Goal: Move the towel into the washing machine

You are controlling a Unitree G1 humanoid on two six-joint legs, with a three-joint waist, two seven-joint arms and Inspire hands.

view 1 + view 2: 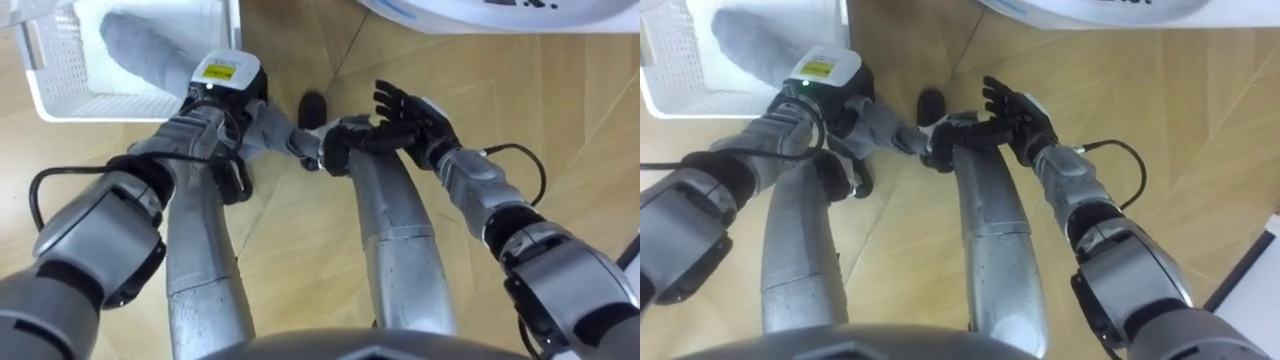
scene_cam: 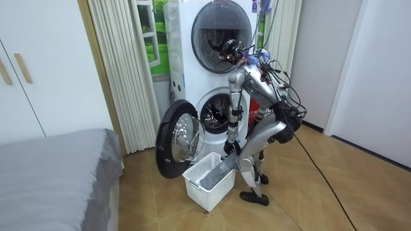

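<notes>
white basket (image 2: 205, 196) on wood floor (image 2: 321, 192) | grey bed (image 2: 51, 167) | pleated curtain (image 2: 122, 70) | upper unit (image 2: 186, 38), perhaps dryer

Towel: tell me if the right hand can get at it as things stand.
Probably yes. The left hand seems to grip the grey towel by the white basket, and a strand of it runs across to the right hand, whose fingers are spread beside its end; nothing lies between.

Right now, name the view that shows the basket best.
The room view: the whole basket stands on the floor by the open washer door. The eye views catch one corner, upper left, holding the towel.
</notes>
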